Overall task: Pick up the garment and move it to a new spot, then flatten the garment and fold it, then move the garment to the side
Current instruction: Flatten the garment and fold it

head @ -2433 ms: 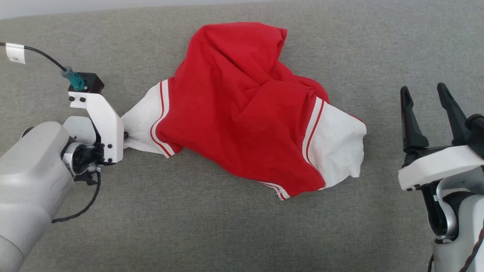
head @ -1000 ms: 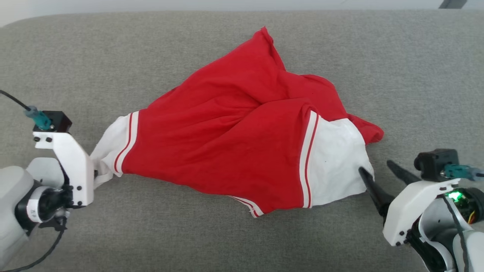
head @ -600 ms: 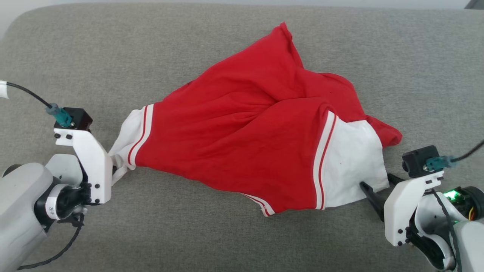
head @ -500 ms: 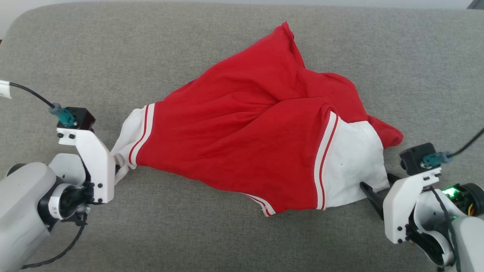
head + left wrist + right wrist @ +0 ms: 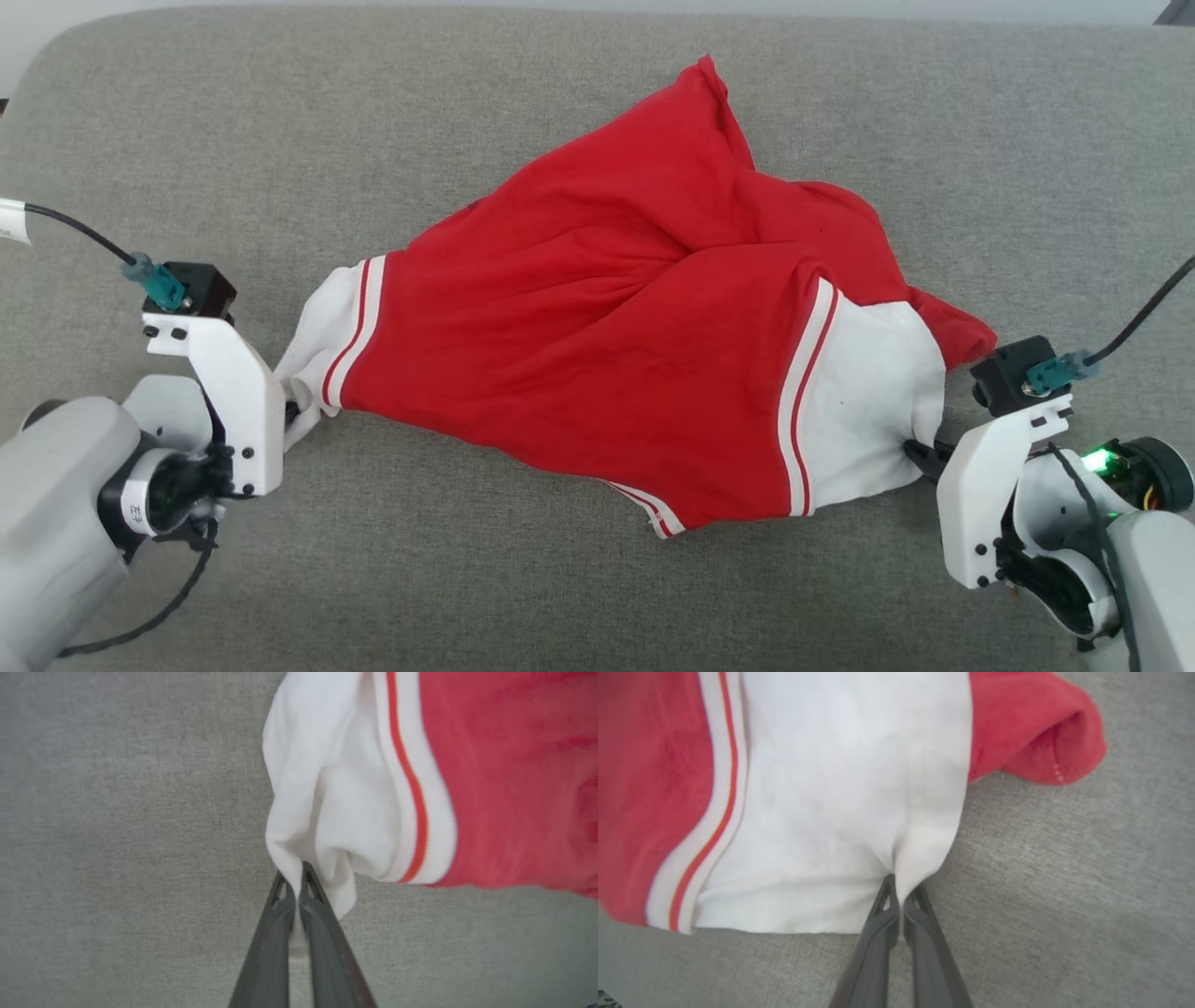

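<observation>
The garment (image 5: 607, 336), a red shirt with white sleeves and red-and-white striped bands, lies crumpled and stretched across the grey cushion. My left gripper (image 5: 291, 411) is shut on the edge of the left white sleeve (image 5: 327, 802), the cloth pinched between its fingertips (image 5: 299, 877). On the other side my right gripper (image 5: 920, 453) is shut on the hem of the right white sleeve (image 5: 850, 793), the fabric puckered where its fingers (image 5: 901, 896) meet. A red fold (image 5: 1045, 742) sticks out beyond that sleeve.
The grey fabric cushion (image 5: 560, 579) runs under everything, with bare fabric in front of the garment and to both sides. Its rounded far edge (image 5: 280, 14) shows at the top. Cables (image 5: 65, 229) trail from both wrists.
My right gripper came in from the right with open fingers around the right sleeve's hem and has now shut on it. The left gripper kept its hold while the garment was pulled out wider.
</observation>
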Controlling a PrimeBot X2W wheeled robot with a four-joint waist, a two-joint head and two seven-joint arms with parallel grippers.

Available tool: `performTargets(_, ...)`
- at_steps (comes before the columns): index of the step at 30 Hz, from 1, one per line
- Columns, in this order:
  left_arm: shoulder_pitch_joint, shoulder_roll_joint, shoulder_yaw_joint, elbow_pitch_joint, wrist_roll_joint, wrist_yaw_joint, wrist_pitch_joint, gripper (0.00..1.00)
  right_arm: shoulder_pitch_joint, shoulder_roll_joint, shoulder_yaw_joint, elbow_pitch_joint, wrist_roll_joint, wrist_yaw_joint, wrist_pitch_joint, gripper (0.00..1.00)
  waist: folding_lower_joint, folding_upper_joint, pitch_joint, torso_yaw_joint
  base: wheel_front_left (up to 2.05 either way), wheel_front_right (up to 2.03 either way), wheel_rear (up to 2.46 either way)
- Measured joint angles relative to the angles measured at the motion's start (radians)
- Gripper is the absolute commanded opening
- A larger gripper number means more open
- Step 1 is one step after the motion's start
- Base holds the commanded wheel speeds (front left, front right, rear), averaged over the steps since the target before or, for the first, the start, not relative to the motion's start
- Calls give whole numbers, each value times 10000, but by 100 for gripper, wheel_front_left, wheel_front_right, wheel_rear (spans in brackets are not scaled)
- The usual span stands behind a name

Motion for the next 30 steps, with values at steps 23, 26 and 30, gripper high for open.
performTargets(23,-2357,874,1177,-1427,-278,-242,1058,0,-2300,-245,-1425,-2412,1977,0,2042,0,0,0,-1529,-217,0,0,0)
performTargets(26,-2695,817,1427,-1344,-368,-157,1028,0,-2901,-251,-1507,-2410,2057,0,1952,0,0,0,-1799,-249,0,0,0)
performTargets(30,-3150,763,1597,-1168,-351,-90,1047,0,-3676,-263,-1547,-2220,2176,0,1726,0,0,0,-2105,-308,0,0,0)
